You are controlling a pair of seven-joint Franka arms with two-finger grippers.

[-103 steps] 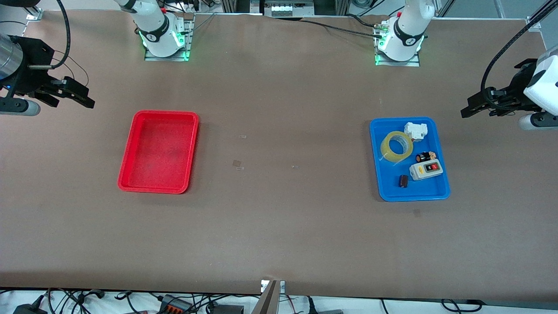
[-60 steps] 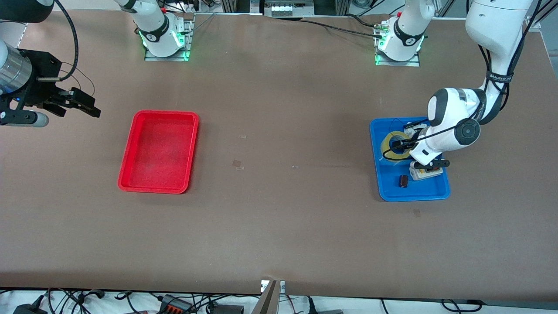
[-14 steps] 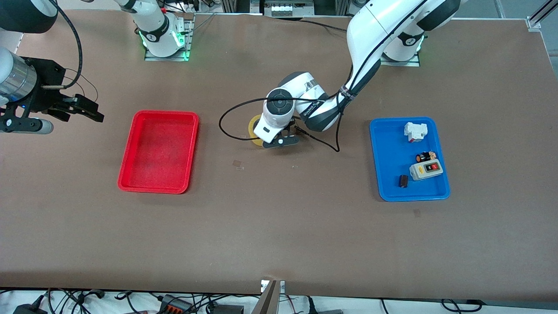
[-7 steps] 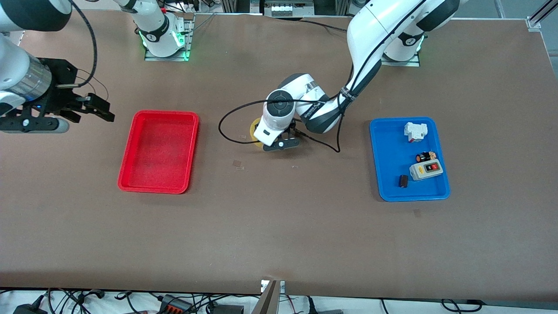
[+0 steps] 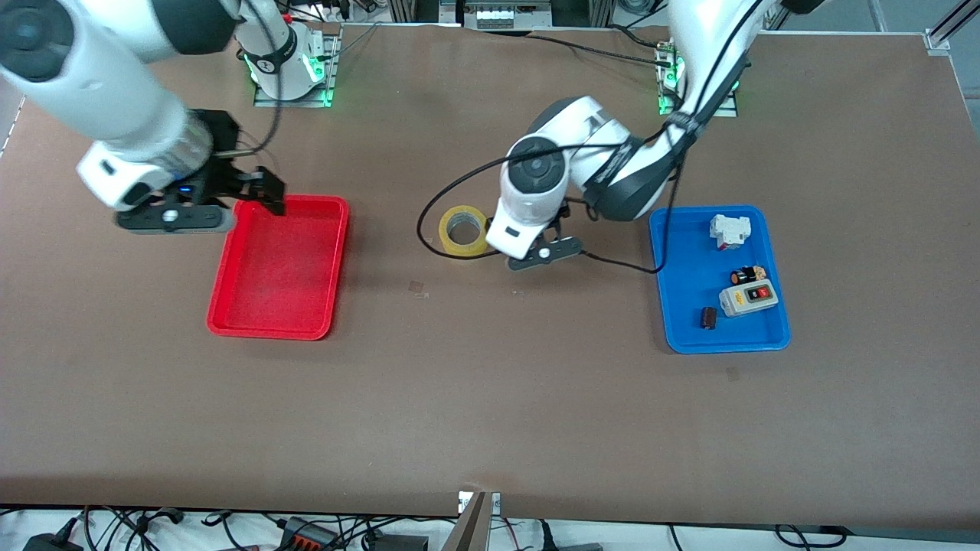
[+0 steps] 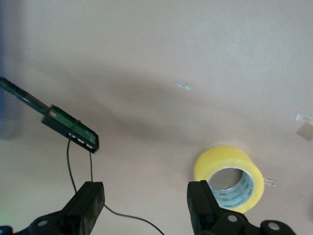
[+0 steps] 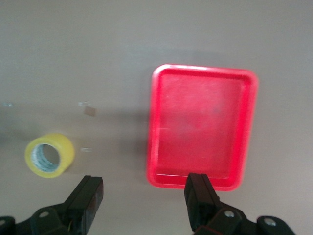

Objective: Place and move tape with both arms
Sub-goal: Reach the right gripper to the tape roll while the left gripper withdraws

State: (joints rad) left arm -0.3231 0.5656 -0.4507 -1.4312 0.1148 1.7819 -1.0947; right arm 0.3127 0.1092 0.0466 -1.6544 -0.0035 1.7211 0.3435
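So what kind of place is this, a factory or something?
More likely a robotics lab bench: two white arms bolted along a brown table, a red tray and a blue tray of small parts, and loose cables along the edge.

The tape (image 5: 462,229) lies on the bench (image 5: 490,413) between two trays (image 5: 279,264) (image 5: 681,268), nearer the right arm's one.

I see the tape (image 5: 463,230) lying flat on the tabletop (image 5: 490,413) between the red tray (image 5: 223,285) and the blue tray (image 5: 681,306), free of both arms. My left claw (image 5: 555,229) hangs over the tabletop just beside the tape, toward the blue tray. My right claw (image 5: 268,191) is up over the red tray's corner nearest the bases. The blue tray holds a white block (image 5: 729,230), a grey switch box (image 5: 748,298) and small dark items.
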